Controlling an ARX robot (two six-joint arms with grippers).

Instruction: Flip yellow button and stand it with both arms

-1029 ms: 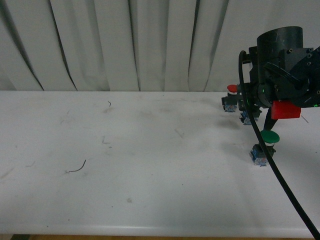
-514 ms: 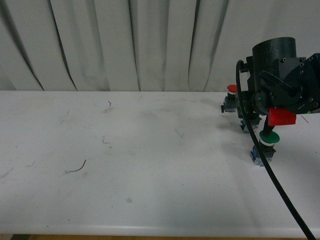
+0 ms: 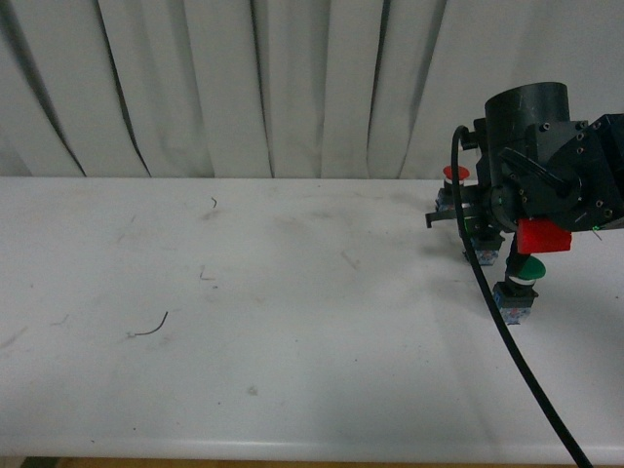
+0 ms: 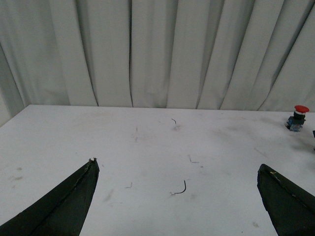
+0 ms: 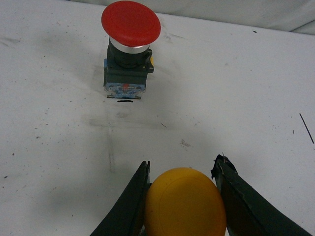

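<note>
The yellow button (image 5: 184, 201) shows its round yellow-orange cap in the right wrist view, clamped between the two dark fingers of my right gripper (image 5: 183, 169), which is shut on it. In the front view the right arm (image 3: 541, 161) stands over the table's far right and hides the cap. Only a blue-grey block (image 3: 485, 252) shows under it. My left gripper (image 4: 178, 164) is open over the bare white table, with nothing between its fingertips (image 4: 91, 169). The left arm is out of the front view.
A red-capped button (image 5: 129, 49) stands upright just beyond the right gripper, also seen as the red-capped button (image 3: 454, 175) in the front view. A green-capped button (image 3: 525, 271) stands on the near side of the right arm. A cable (image 3: 507, 341) trails toward the table's front edge. Curtains (image 3: 244, 88) hang behind.
In the front view the right arm has shifted a little left and lower, carrying the blue-grey block with it. The red and green buttons stay about where they were.
</note>
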